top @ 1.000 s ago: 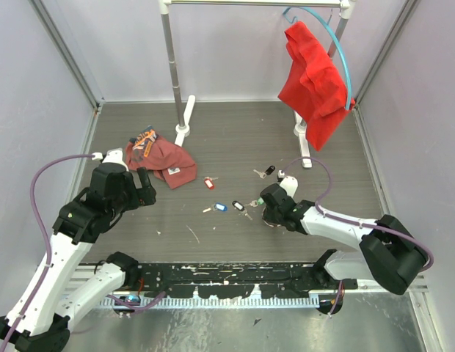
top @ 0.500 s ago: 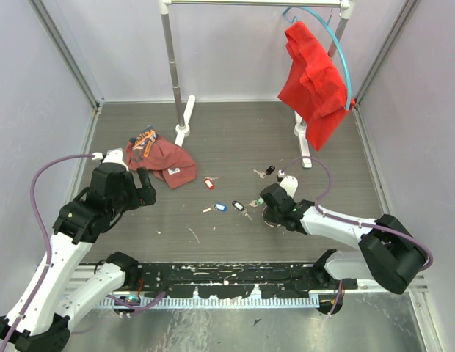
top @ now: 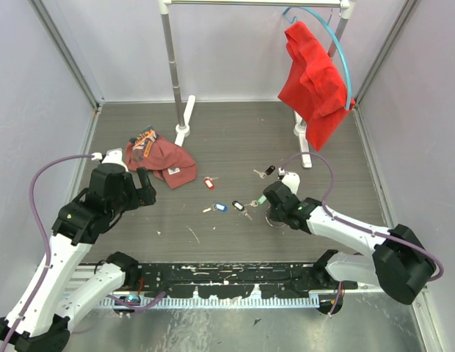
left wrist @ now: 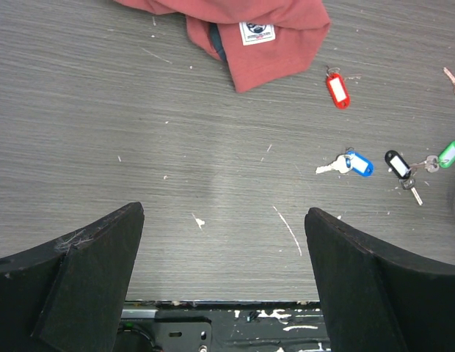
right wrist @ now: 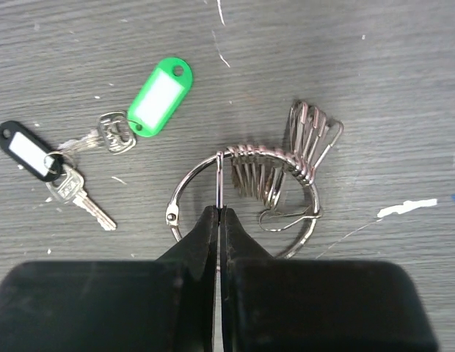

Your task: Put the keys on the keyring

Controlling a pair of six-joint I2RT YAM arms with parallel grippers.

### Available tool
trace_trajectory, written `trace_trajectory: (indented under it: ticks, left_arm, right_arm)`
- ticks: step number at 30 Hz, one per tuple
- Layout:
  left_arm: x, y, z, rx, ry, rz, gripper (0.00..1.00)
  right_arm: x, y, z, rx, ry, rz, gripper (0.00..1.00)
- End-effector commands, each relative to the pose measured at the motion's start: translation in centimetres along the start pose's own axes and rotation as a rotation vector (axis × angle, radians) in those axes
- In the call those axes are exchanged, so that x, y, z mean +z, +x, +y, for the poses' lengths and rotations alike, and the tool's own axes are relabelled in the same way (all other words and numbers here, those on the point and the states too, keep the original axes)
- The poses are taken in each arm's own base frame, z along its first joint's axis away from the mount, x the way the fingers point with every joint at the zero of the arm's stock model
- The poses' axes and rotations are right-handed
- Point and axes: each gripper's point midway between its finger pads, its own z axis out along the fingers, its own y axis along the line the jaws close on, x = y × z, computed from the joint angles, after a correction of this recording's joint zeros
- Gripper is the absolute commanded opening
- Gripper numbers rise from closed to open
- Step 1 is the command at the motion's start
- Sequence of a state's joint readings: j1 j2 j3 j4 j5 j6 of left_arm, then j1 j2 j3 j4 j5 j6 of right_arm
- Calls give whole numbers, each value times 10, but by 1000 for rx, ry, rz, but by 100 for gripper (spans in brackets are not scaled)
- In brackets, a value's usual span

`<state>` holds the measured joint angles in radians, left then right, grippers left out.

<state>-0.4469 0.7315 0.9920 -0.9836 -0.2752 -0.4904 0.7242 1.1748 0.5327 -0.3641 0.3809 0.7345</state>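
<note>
Your right gripper (right wrist: 219,214) has its black jaws pressed together on a thin silver wire clip that hangs from the far rim of the keyring (right wrist: 246,202), which lies flat on the grey wood-grain tabletop (right wrist: 403,88). The wire is so fine that the jaws look fully closed around it. The clip, a thin straight sliver, runs from the pinch across the keyring's inside. A cluster of small silver wire clips (right wrist: 301,150) hangs on the keyring's far right arc.

In the right wrist view the keys all lie to the keyring's left. The small silver key with the green plastic tag (right wrist: 160,97) is nearest, its tag slanting up to the right. The silver key with the black tag (right wrist: 26,150) is just past it, and the blue-tagged key (left wrist: 357,163) and red-tagged key (left wrist: 336,89) lie farther out.

Your left gripper (left wrist: 224,220) is spread wide and empty, hovering well apart from the keyring on that same side, so it is the natural arm to fetch. The flat, slick metal blades hug the table, and the thicker plastic tags look like the easier hold.
</note>
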Motion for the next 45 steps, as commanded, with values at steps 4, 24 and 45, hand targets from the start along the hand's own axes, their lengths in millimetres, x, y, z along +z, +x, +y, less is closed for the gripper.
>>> trace_trajectory:
  ticks: [4, 24, 45]
  left_arm:
    - [-5, -7, -18, 27, 110, -22, 98]
    - [-32, -35, -128, 217, 520, -192, 94]
    - [-122, 1, -247, 696, 972, -674, 92]
  right_arm:
    - [-36, -34, 10, -208, -39, 1, 1]
    - [-191, -66, 95, -509, -685, 95, 1]
    - [-267, -59, 118, -657, -1042, 109, 1]
